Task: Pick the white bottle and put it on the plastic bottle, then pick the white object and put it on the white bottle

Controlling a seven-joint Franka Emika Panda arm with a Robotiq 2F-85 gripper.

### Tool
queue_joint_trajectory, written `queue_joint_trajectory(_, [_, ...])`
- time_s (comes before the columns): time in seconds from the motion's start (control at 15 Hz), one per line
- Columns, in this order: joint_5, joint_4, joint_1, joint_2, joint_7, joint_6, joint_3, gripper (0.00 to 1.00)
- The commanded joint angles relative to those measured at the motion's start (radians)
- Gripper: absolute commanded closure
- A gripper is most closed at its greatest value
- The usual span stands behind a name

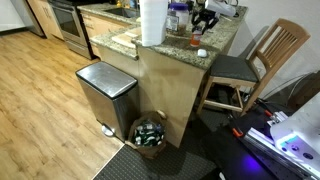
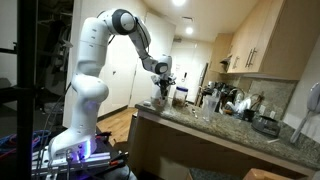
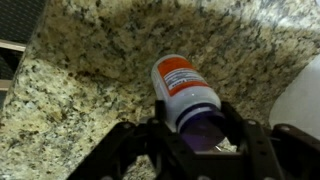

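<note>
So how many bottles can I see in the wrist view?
1: a white bottle with an orange label, standing on the granite counter, its near end between the fingers of the gripper. Others may lie outside this view.

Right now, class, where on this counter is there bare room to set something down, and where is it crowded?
Bare: the counter left of and beyond the white bottle in the gripper. Crowded: the bottle's right, where something large and white stands close.
</note>
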Motion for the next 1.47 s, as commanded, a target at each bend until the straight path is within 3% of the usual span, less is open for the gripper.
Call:
queue_joint_trajectory(0.0, [0.013, -0.004, -0.001, 0.014, -0.033, 0.024, -0.004, 0.74])
queue_joint_trajectory(0.4, [-0.051, -0.003, 0.030, -0.066, 0.013, -0.042, 0.026, 0.74])
queue_joint_trajectory(0.8, [-0.117, 0.028, 0.090, -0.226, 0.062, -0.085, 0.143, 0.74])
queue_joint_trajectory(0.87, [-0.095, 0.023, 0.073, -0.182, 0.050, -0.063, 0.131, 0.49])
queue_joint_trajectory(1.0, [-0.094, 0.025, 0.082, -0.227, 0.056, -0.069, 0.159, 0.49])
queue_joint_trajectory(1.07, [-0.094, 0.025, 0.082, -0.236, 0.056, -0.073, 0.162, 0.74])
queue_joint_trajectory(1.4, [-0.137, 0.123, 0.080, -0.211, 0.096, -0.054, 0.194, 0.74])
